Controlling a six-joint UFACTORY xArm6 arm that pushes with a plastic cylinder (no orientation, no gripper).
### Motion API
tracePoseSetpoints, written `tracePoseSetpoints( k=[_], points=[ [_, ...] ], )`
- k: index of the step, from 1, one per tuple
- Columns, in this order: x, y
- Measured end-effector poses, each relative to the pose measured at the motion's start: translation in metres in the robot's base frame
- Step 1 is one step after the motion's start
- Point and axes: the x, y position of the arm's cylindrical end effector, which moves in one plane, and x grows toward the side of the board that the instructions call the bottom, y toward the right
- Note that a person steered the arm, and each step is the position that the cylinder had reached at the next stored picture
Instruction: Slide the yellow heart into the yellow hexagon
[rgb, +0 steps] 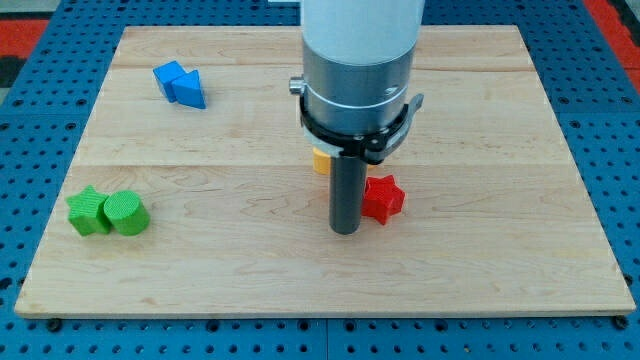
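My tip (345, 229) rests on the board near the middle, just left of a red star block (383, 198). A small yellow-orange block (321, 161) peeks out behind the rod at its upper left; most of it is hidden by the arm and its shape cannot be made out. A sliver of another yellow block shows just right of the rod; the arm's wide grey body (358, 70) hides the board behind it.
Two blue blocks (181, 84) sit touching at the view's upper left. A green star (89, 211) and a green cylinder (126, 213) sit touching at the lower left. The wooden board (500, 260) lies on a blue pegged surface.
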Motion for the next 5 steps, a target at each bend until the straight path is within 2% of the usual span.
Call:
tracePoseSetpoints(
  k=[2, 4, 5],
  points=[
    [-0.030, -0.081],
    [-0.090, -0.042],
    [-0.099, 0.002]
  ],
)
